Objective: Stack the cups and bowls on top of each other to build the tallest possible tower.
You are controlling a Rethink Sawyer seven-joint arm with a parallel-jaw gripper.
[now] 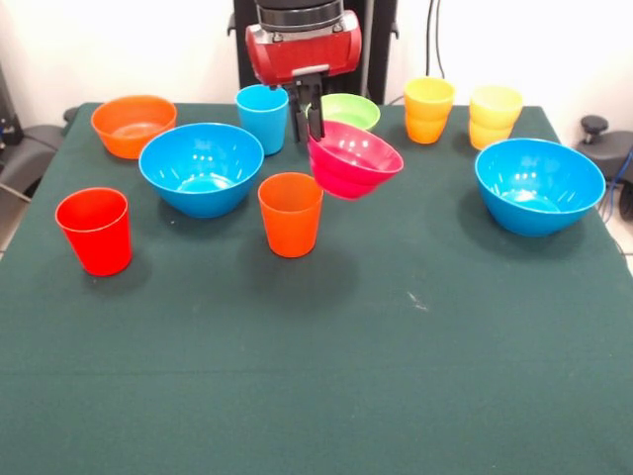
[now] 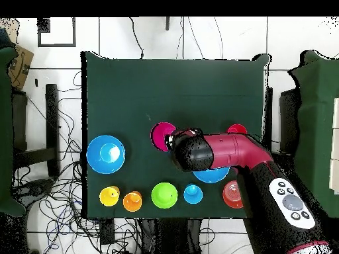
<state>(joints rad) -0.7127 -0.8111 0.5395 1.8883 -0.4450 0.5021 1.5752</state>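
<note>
Fig.: single arm carrying the pink-red bowl clear of the desk; fingers pinch the bowl's left rim, one inside and one outside, so the bowl hangs tilted, mouth toward the camera; it sits just above and beside the orange cup.

Risks (judged): rim-only grip on glossy plastic, so the bowl may swing or slip out; the tilt means it may land crooked on any base and slide off; lowering near the orange cup could knock it over; the arm could also clip the light blue cup or lime-green bowl close behind.

Count: bowls 5, i.e. 2 large blue, 1 orange, 1 lime-green, 1 pink-red (held); cups: red, orange, light blue singly, plus a yellow-orange one and a pale yellow one, each also single (5 cups); no tower yet.
</note>
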